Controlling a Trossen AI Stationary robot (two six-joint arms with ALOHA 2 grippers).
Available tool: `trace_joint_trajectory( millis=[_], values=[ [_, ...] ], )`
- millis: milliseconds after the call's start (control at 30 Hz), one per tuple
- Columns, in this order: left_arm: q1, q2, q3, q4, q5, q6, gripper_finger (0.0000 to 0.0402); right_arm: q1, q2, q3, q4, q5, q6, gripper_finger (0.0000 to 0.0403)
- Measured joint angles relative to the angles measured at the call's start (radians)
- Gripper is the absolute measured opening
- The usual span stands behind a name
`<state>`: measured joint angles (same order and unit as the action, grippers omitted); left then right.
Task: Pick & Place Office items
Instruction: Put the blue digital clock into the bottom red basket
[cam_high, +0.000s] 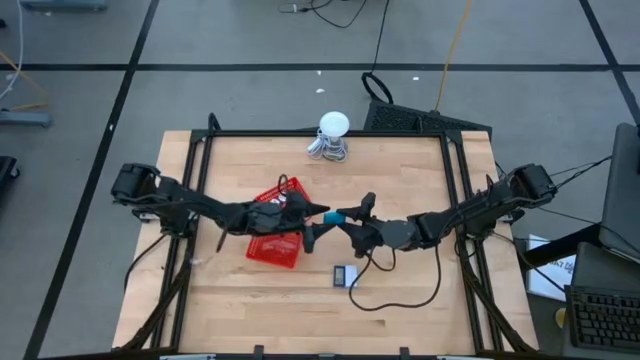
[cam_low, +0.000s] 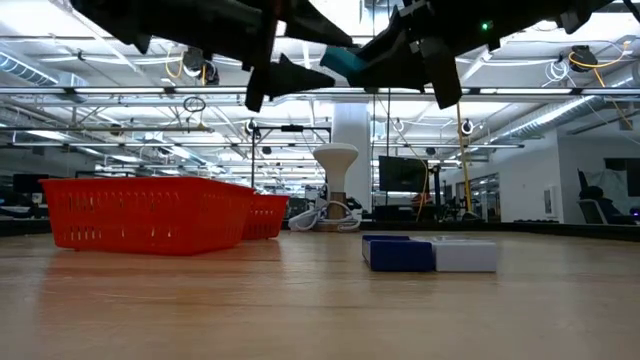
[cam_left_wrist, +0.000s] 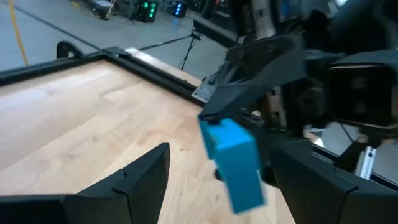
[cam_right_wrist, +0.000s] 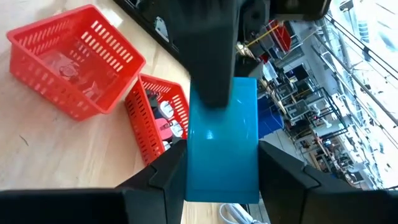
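A light blue block hangs in the air over the table's middle, between the two grippers. My right gripper comes from the table's right and is shut on it. My left gripper comes from the left and is open. In the left wrist view its two fingers stand on either side of the blue block. In the low view the block is high above the tabletop. A blue-and-white item lies flat on the table nearer the near edge. My right gripper pinches the blue block between its two fingers, one on each long side, near the block's end closest to its wrist. The fingers lie level, coming from the table's right. The block is lifted clear, its free end toward my left gripper. My left gripper: one finger crosses the block's free end, and I cannot tell whether it touches.
Two red mesh baskets stand left of centre under my left arm, with small pieces inside. A white round-headed gadget with coiled cable stands by the far edge. A black cable loops below my right arm.
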<state>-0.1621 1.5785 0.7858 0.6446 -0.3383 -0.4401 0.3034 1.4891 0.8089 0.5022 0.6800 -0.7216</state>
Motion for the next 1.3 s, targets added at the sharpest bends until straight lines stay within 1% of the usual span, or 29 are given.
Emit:
trace_joint_trajectory(
  millis=[167,267,367,467,567,600,633,667,767,833,933,1033,1133,1233,1300],
  values=[
    [0.021,0.024,0.014,-0.006,0.001,-0.037,0.0268,0.007,0.000,0.000,-0.005,0.002,0.002,0.0150],
    [0.033,0.013,0.015,-0.021,0.010,-0.048,0.0240,0.005,0.000,0.000,-0.005,0.013,0.002,0.0150],
    [0.048,0.008,0.016,-0.018,0.066,-0.066,0.0190,0.006,0.000,0.000,-0.005,0.041,0.000,0.0150],
    [0.063,0.009,0.016,-0.015,0.126,-0.078,0.0127,0.006,0.000,0.000,-0.010,0.053,0.000,0.0150],
    [0.076,0.008,0.016,-0.015,0.160,-0.093,0.0065,0.006,0.000,0.000,-0.012,0.056,0.016,0.0150],
    [0.081,0.008,0.016,-0.014,0.172,-0.097,0.0054,0.006,0.000,0.000,-0.013,0.059,0.030,0.0150],
    [0.086,0.008,0.016,-0.013,0.181,-0.097,0.0055,0.006,0.000,0.000,-0.014,0.058,0.047,0.0155],
    [0.091,0.007,0.016,-0.014,0.192,-0.094,0.0055,0.006,0.000,0.000,-0.013,0.057,0.073,0.0169],
    [0.108,-0.021,0.014,-0.047,0.211,-0.050,0.0055,0.007,-0.001,0.000,-0.008,0.057,0.208,0.0227],
    [0.115,-0.069,0.013,-0.119,0.205,-0.044,0.0055,0.006,-0.010,0.001,-0.020,0.052,0.290,0.0260],
    [0.123,-0.163,0.014,-0.237,0.191,-0.042,0.0062,0.007,-0.042,0.001,-0.048,0.055,0.324,0.0293],
    [0.117,-0.266,0.014,-0.389,0.141,-0.020,0.0068,0.010,-0.096,0.001,-0.119,0.052,0.381,0.0308],
    [0.088,-0.364,0.014,-0.550,0.104,0.006,0.0056,0.013,-0.166,0.001,-0.201,0.052,0.450,0.0312],
    [0.047,-0.425,0.011,-0.640,0.064,0.012,0.0056,0.014,-0.234,0.000,-0.270,0.051,0.496,0.0310],
    [0.010,-0.461,-0.016,-0.675,0.047,-0.006,0.0056,0.014,-0.284,-0.009,-0.292,0.051,0.511,0.0309]
  ],
)
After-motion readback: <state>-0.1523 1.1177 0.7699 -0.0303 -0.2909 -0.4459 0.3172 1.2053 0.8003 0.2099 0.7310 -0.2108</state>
